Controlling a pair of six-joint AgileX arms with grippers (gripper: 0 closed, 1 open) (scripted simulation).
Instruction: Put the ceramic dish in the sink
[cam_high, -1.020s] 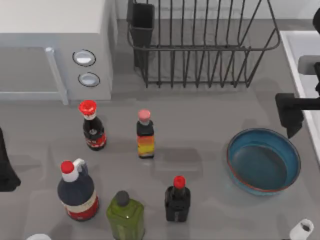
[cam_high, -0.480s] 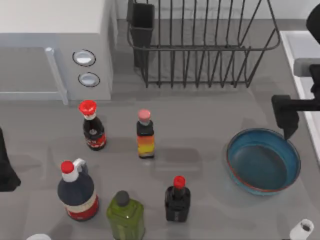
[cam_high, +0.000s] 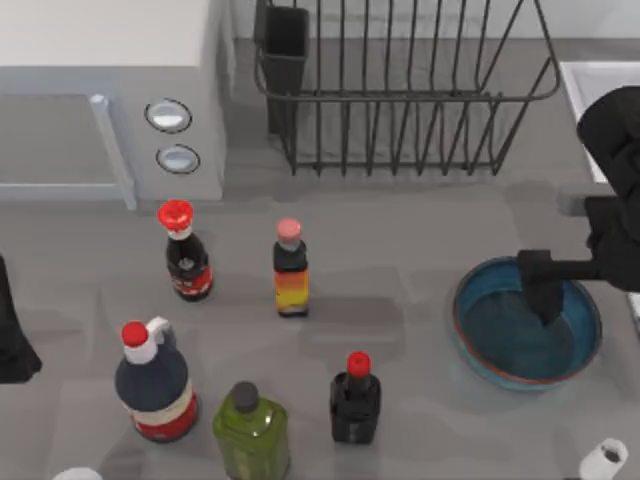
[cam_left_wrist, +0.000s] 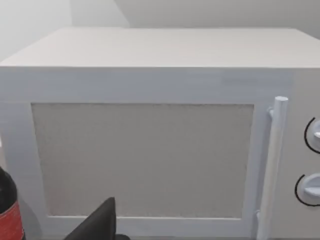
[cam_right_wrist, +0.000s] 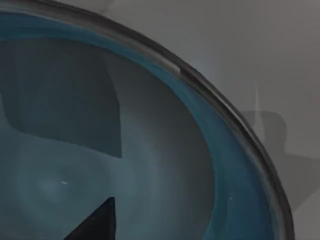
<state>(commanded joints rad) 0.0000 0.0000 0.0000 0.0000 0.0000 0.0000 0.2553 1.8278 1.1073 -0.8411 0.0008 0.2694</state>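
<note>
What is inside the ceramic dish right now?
No loose object lies on the visible part of the ceramic dish. The right pincer hangs over its far right part, casting a shadow on the glossy teal floor. The patch beneath the pincer is covered.

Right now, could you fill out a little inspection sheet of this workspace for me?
Surface: grey tabletop, flat.
Job's things: glossy teal-blue ceramic dish upright at the table's right side; pale white sink at the right edge, beyond it.
Clutter: five bottles left of the dish, including a green glass bottle; a white object at the near right edge.
Grippers: right end effector over the dish's inside; whether it grips, cannot tell. Left arm parked at the left edge.
Cables: nothing seen.
Surroundings: white microwave; dark wire dish rack at the back.
</note>
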